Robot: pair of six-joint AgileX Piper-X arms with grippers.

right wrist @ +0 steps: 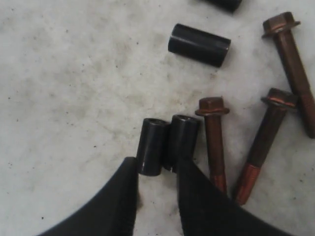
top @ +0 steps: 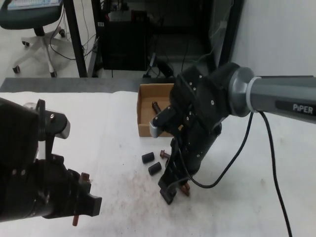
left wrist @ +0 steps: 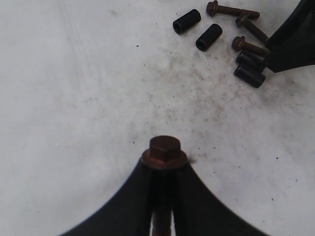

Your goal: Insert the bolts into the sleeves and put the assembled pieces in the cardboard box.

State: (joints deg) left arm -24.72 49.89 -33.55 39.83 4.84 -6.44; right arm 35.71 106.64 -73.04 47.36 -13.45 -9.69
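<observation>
Sleeves point(top: 148, 158) beside bolts point(top: 164, 154), cardboard box point(top: 144, 129) behind them, all on bench point(top: 113, 128)

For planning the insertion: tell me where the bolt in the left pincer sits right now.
The bolt is clamped in the left pincer, over bare bench at the high view's near left, apart from the loose sleeves farther right.

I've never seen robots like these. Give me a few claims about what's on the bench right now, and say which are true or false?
1. The left gripper holds a bolt. True.
2. The cardboard box has nothing in it. False: a dark piece lies inside.
3. Two black sleeves lie side by side, touching, at the right gripper. True.
4. The loose bolts near those sleeves are shiny silver. False: they are rusty brown.
</observation>
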